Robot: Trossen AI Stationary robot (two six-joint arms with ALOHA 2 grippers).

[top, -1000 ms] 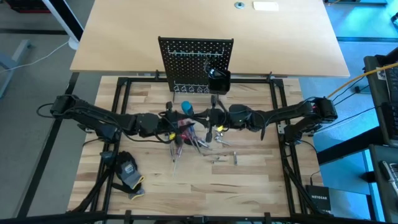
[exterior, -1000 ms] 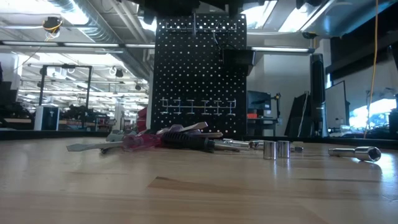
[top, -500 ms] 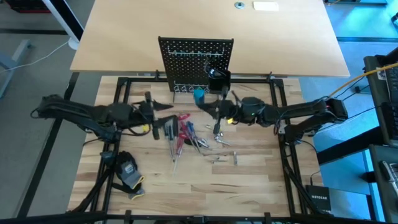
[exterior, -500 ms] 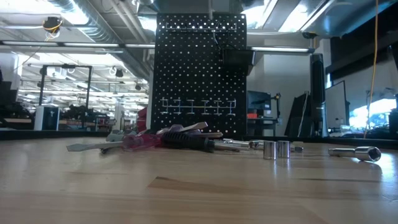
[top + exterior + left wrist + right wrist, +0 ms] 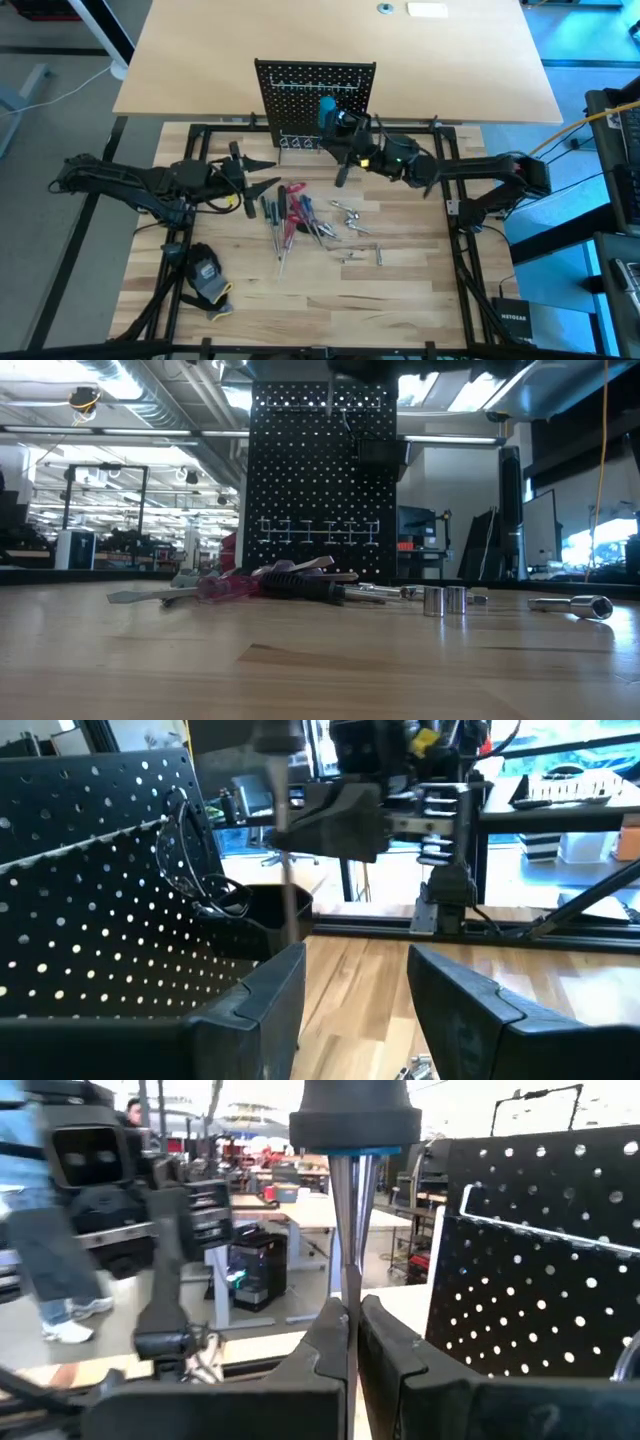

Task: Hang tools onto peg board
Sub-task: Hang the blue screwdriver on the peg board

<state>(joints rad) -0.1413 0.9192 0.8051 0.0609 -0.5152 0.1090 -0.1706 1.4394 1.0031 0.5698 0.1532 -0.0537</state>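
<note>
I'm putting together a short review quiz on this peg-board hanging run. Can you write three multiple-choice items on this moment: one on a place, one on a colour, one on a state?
1. Where is the right tool?
A. by the peg board
B. over the glove
C. off the table

2. What colour is the handle of the screwdriver it carries?
A. red
B. blue
C. yellow

3. How do the left tool's fingers stand?
A. shut on a screwdriver
B. shut on nothing
C. open, holding nothing

Answers:
1 A: the high view shows the right tool right in front of the board, beside the small black bin.
2 B: the handle shows blue against the board in the high view.
3 C: the left wrist view shows a clear gap between its fingers, with nothing in it.
</note>
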